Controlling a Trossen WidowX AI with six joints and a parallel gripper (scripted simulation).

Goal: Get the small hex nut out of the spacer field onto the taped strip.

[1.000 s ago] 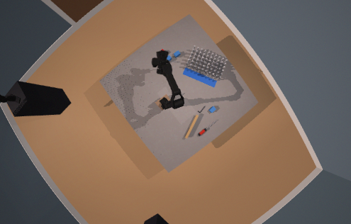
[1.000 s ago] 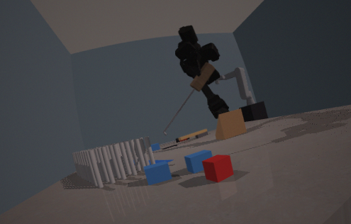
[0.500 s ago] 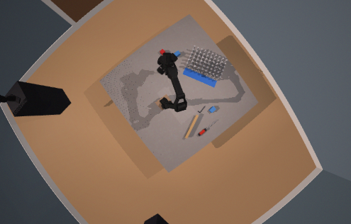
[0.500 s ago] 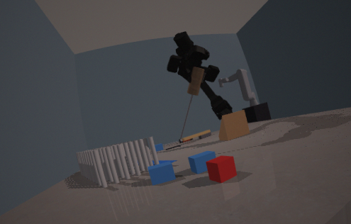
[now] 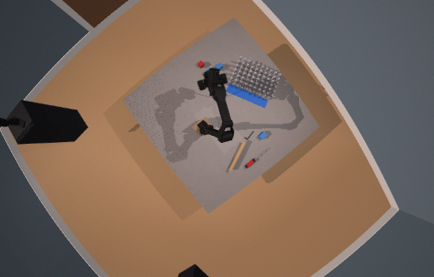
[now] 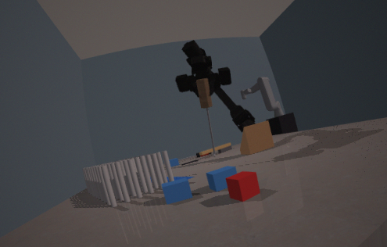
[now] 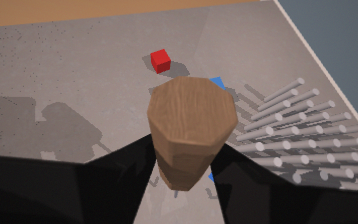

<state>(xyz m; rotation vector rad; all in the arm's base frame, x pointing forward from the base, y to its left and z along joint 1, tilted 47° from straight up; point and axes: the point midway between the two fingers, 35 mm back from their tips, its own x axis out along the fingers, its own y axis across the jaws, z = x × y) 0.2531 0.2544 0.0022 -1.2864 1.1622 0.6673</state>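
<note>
We're pinching the tool's wooden handle (image 6: 204, 94) (image 7: 190, 120) in our pincer (image 5: 212, 81) (image 6: 204, 80) (image 7: 184, 139), its thin rod (image 6: 210, 130) pointing down at the exterior view's centre. The spacers (image 5: 256, 76) (image 6: 130, 177) (image 7: 310, 135) are standing lower left there, and the blue strip (image 5: 247, 95) (image 6: 179, 178) is lying beside them. We can't make out the nut.

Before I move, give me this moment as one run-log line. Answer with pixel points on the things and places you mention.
gripper (image 5: 212, 75) (image 6: 205, 80) (image 7: 184, 139): shut on wooden-handled hook tool (image 6: 206, 94) (image 7: 192, 112) | shaft: pointing down, outside spacer field (image 5: 256, 76) (image 6: 130, 176) (image 7: 310, 135) | nut: not seen
</note>
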